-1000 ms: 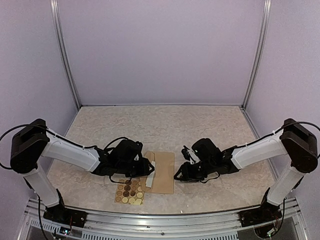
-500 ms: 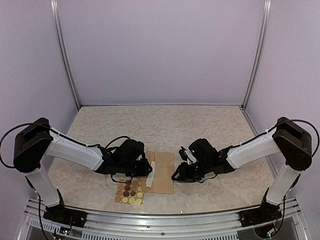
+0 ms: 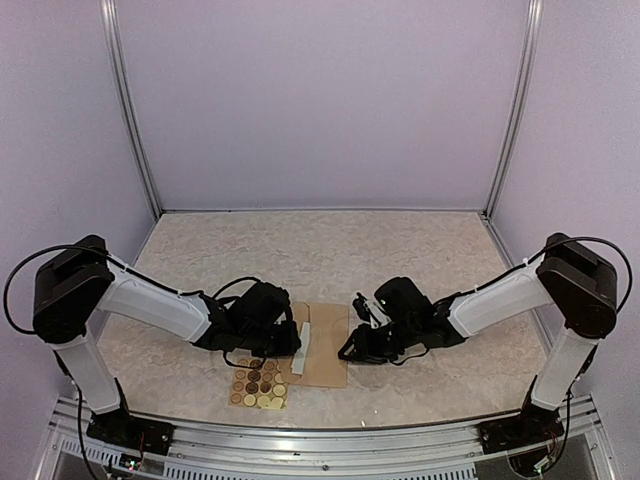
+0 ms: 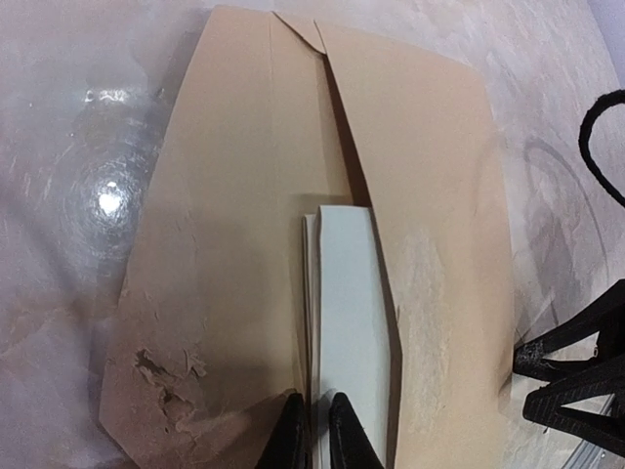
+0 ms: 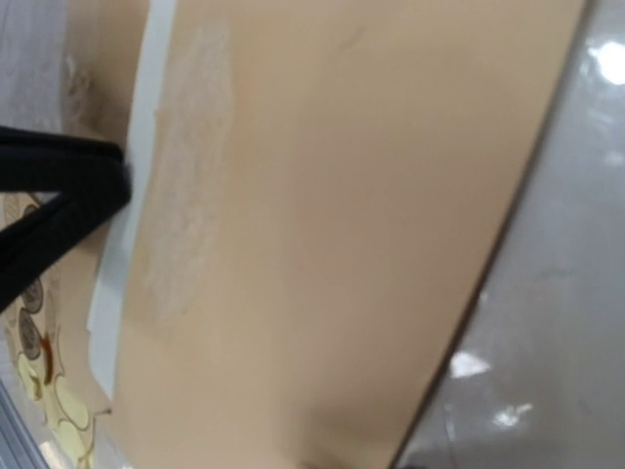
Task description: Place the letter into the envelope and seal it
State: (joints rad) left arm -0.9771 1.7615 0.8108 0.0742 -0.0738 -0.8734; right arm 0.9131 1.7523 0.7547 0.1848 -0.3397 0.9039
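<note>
Tan kraft paper of the envelope (image 3: 328,352) is seen from above lying flat on the bench (image 3: 330,250) between the two arms. Only a thin white sliver of the letter (image 3: 303,347) is shown at its left side, and a sticker sheet (image 3: 260,385) is set just beside its near-left corner. More is given by the left wrist view: the folded letter (image 4: 347,322), white side up, is tucked partway under the flap (image 4: 430,195), and the left fingers (image 4: 344,445) are held narrow, pinched on the letter's near edge. A torn patch (image 4: 161,376) on the envelope is shown in that view alone. The right fingers (image 4: 529,360) are seen there at the envelope's opposite edge, slightly apart; whether the paper is touched cannot be told. In the right wrist view a pale scuffed strip (image 5: 190,166) along the flap is shown beside the letter's white edge, and the stickers' markings are too blurred to be read.
</note>
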